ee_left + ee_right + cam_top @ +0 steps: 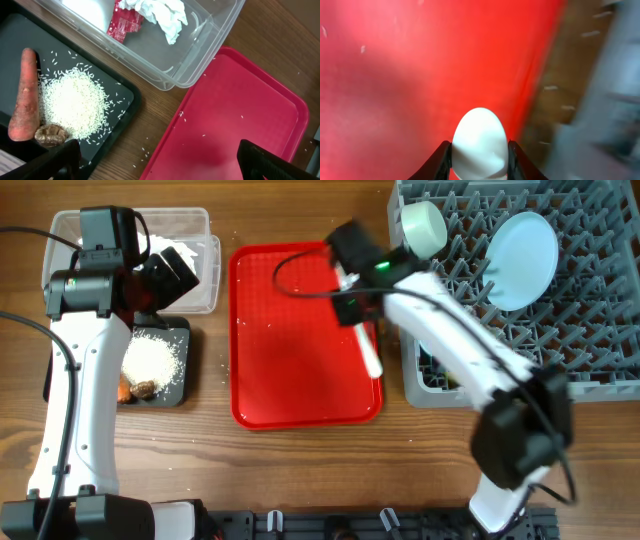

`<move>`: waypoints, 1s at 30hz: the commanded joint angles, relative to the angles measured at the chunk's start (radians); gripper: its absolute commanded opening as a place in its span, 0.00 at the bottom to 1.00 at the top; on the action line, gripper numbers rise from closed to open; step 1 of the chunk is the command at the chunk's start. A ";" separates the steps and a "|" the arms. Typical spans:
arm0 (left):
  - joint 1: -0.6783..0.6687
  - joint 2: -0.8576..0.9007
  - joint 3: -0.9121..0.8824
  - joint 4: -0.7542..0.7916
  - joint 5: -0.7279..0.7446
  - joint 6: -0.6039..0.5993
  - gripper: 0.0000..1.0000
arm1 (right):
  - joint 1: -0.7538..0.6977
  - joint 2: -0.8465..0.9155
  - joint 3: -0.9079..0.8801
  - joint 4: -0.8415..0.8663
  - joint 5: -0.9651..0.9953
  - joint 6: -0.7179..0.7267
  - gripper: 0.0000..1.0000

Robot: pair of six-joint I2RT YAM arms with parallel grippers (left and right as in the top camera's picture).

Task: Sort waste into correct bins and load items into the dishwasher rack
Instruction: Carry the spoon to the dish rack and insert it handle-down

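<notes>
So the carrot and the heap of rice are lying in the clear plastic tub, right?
Not quite: the carrot and the heap of rice are lying in the black tray, as the left wrist view shows. The clear tub holds the red wrapper and white tissue.

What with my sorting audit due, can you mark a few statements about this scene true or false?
The red snack wrapper and tissue lie in the clear tub. True.
The carrot lies on the red tray. False: it is in the black tray, beside the rice.
The right gripper holds the white spoon. True.
The dishwasher rack is empty. False: it holds the pale blue plate and pale green bowl.
The left gripper is shut. False: open.
</notes>
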 commanded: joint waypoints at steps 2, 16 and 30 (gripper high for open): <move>0.008 0.001 0.007 0.002 0.004 0.002 1.00 | -0.170 -0.152 0.022 -0.043 0.008 -0.028 0.15; 0.008 0.001 0.007 0.002 0.004 0.002 1.00 | -0.521 -0.213 0.021 -0.001 -0.058 -0.215 0.17; 0.008 0.001 0.007 0.003 0.004 0.002 1.00 | -0.523 -0.126 0.021 0.167 -0.040 -0.391 0.70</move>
